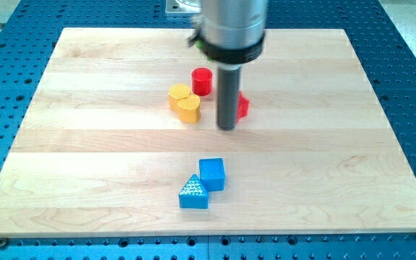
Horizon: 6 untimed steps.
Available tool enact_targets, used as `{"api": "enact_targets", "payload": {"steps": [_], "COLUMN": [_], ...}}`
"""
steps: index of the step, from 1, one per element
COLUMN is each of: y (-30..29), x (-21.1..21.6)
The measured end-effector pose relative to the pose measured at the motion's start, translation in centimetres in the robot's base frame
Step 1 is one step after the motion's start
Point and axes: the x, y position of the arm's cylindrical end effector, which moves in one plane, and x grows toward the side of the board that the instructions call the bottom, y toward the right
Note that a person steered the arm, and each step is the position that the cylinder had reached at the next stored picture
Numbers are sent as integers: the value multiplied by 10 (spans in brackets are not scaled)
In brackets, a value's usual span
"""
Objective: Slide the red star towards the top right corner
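Observation:
The red star [243, 107] lies near the board's middle, mostly hidden behind my rod; only its right edge shows. My tip [227, 128] rests on the board just to the left of and slightly below the star, touching or nearly touching it. A red cylinder [202, 81] stands up and to the left of the tip. A yellow heart-shaped block [184, 102] lies to the tip's left.
A blue cube [211, 174] and a blue triangle [193, 193] sit together toward the view's bottom. The wooden board [85, 159] rests on a blue perforated table. The arm's grey body [231, 25] hangs over the board's top middle.

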Motion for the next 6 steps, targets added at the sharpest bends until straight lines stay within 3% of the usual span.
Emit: {"api": "enact_targets", "payload": {"steps": [2,3,6], "y": [77,71,39], "x": [-85,-59,-50]}}
